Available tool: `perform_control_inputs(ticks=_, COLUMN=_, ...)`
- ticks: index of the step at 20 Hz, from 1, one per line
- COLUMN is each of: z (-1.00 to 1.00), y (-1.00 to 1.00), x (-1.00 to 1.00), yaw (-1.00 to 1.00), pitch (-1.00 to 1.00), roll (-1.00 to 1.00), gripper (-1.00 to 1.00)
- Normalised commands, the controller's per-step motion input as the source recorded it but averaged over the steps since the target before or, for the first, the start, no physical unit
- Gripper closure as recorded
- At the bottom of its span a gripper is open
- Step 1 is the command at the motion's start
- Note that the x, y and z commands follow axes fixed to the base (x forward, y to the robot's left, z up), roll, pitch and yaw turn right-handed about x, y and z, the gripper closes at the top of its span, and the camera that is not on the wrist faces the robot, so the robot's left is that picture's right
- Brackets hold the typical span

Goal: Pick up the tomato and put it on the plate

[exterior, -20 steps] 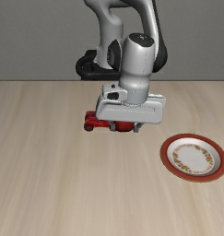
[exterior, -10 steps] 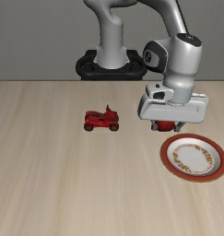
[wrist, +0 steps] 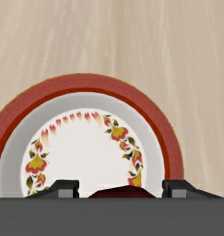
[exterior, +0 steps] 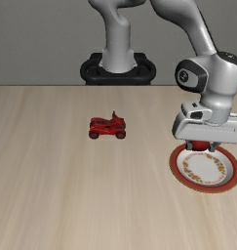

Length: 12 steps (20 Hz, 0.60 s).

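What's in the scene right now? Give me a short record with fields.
end effector: over the plate, shut on the tomato
tomato: between the fingers, above the plate, not yet released
plate: on the table, red rim, floral ring
toy car: red, on the table, apart from the plate, toward the exterior view's left
table: light wood

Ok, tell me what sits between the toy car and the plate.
Nothing: in the exterior view, bare table separates the toy car from the plate. The claw, shut on the tomato, hangs over the plate.
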Motion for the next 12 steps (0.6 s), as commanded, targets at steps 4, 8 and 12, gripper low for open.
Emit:
perform_control_inputs(ticks=4, z=0.0, y=0.0, x=0.0, yaw=0.0, pitch=0.0, roll=0.0, gripper=-1.0)
perform_control_inputs(ticks=8, z=0.0, y=0.0, x=0.0, yaw=0.0, pitch=0.0, roll=0.0, gripper=-1.0)
perform_control_inputs(ticks=12, z=0.0, y=0.0, x=0.0, yaw=0.0, pitch=0.0, roll=0.0, gripper=-1.0)
